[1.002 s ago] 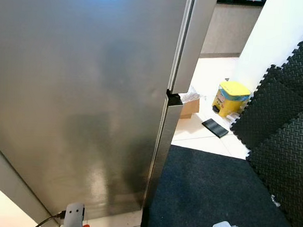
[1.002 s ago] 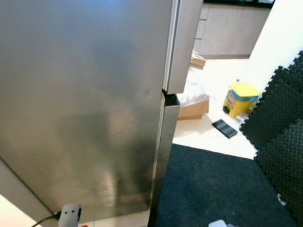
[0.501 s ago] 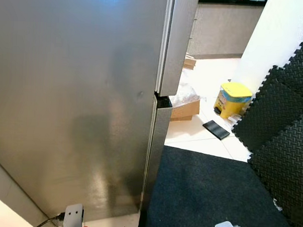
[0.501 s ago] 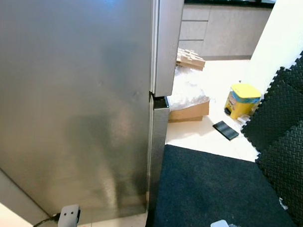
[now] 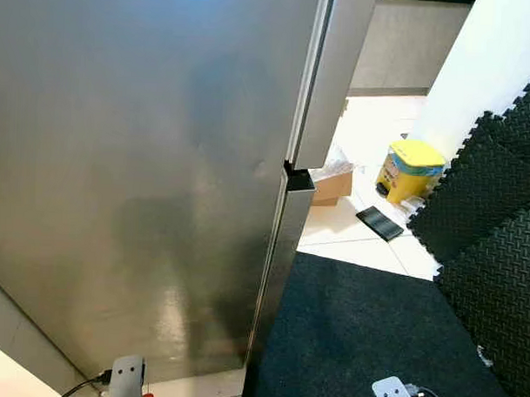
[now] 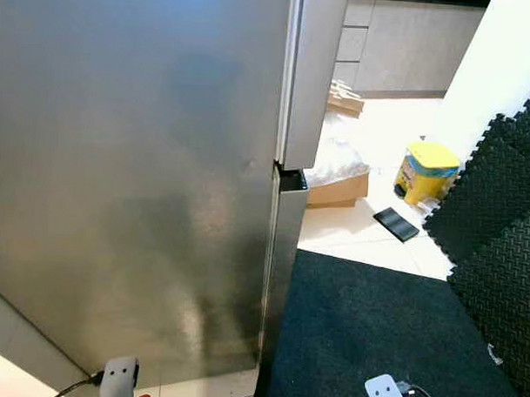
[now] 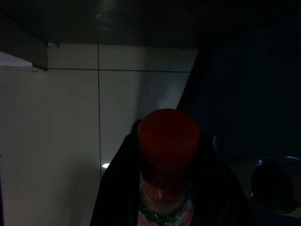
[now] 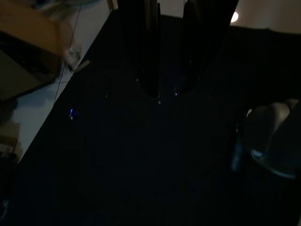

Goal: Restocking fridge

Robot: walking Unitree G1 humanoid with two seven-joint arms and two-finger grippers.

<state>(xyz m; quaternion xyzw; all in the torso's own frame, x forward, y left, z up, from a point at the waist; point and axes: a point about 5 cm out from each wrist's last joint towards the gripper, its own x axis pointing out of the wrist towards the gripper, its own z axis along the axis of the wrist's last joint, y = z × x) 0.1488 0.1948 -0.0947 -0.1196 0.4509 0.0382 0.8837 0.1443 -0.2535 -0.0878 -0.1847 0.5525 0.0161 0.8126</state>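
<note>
Fridge (image 5: 144, 159) edge sits further right than half a second ago.

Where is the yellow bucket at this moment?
The yellow bucket stands on the pale floor, right of the fridge, beside the black foam mats.

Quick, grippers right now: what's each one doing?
Left gripper: closed on a red-capped bottle.
Right gripper: fingers slightly apart, holding nothing, hanging over the dark mat.
</note>
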